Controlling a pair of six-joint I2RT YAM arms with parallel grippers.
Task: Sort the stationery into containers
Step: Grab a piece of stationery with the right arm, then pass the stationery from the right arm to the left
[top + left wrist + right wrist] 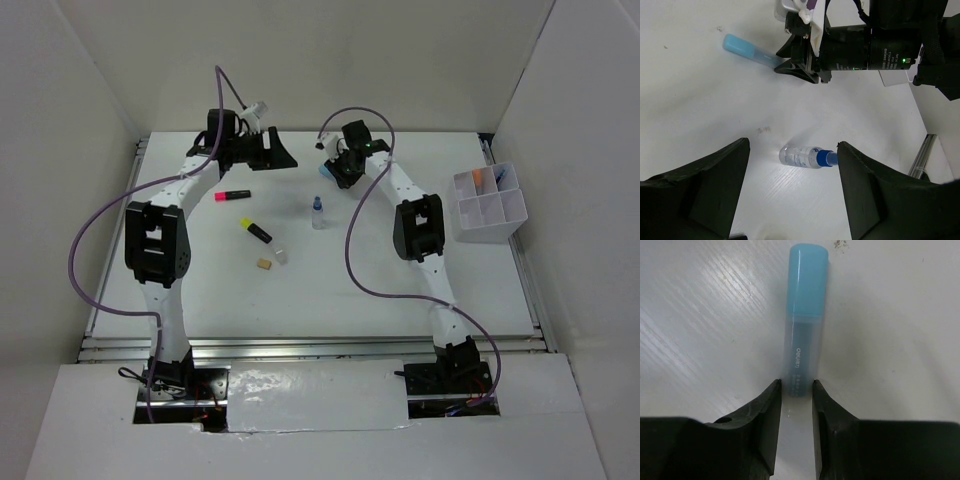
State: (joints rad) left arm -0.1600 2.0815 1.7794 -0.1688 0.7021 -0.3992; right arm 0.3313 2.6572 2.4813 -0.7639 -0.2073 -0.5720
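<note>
R fingers (771,410) clamp blue-capped tube (807,300) at clear end, flat on table (400,290) well left of tray (490,232), prob. for level lift. L fingers (715,175) spread, empty, above bottle (800,156), also left of tray.

Hidden: near end of tube (805,315), between right gripper (796,386) fingers. Too small to identify: orange and blue contents of tray (490,230). Cut off at picture edge: left gripper (792,145) finger bases.

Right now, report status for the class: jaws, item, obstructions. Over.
Right jaws shut on light-blue-capped tube, flat on table; left jaws open, empty; no item between tube and organiser tray.
</note>
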